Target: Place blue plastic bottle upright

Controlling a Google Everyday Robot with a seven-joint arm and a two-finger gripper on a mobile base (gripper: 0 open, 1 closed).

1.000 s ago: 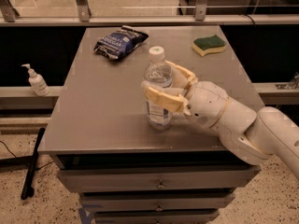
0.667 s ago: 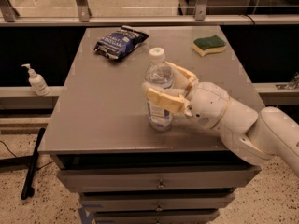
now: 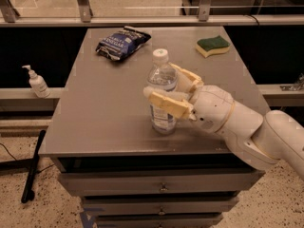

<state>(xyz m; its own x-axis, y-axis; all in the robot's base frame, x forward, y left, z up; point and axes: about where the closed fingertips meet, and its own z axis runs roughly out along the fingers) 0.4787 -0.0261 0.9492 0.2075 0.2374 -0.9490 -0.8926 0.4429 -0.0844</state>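
**Jaws Open Around a Bottle That Already Stands**

The jaws are opening around the blue plastic bottle (image 3: 162, 120), one pale finger (image 3: 167, 104) laid across the front of its label and the other reaching round the far side just below the shoulder. The gripper (image 3: 161, 82) sits above the near middle of the grey table (image 3: 104, 103), with the white arm (image 3: 266, 137) coming in from the lower right.

Over the past second almost nothing but the fingers has moved. The bottle stands in the same spot as before, cap up and body vertical. Its base appears to rest on the tabletop a little back from the front edge. The fingers have spread but the wrist has not lifted.

That stillness suggests the placing itself is essentially done and only the release is left to finish. The bottle is tall and light, so an uneven opening or a sideways drag on withdrawal could tip it back over. A clean, straight retreat looks the safer course.

Well clear of the action, a dark blue snack bag (image 3: 121, 42) lies at the far left of the table and a green and yellow sponge (image 3: 212, 45) at the far right. A small white pump dispenser (image 3: 37, 82) stands on a ledge off to the left.
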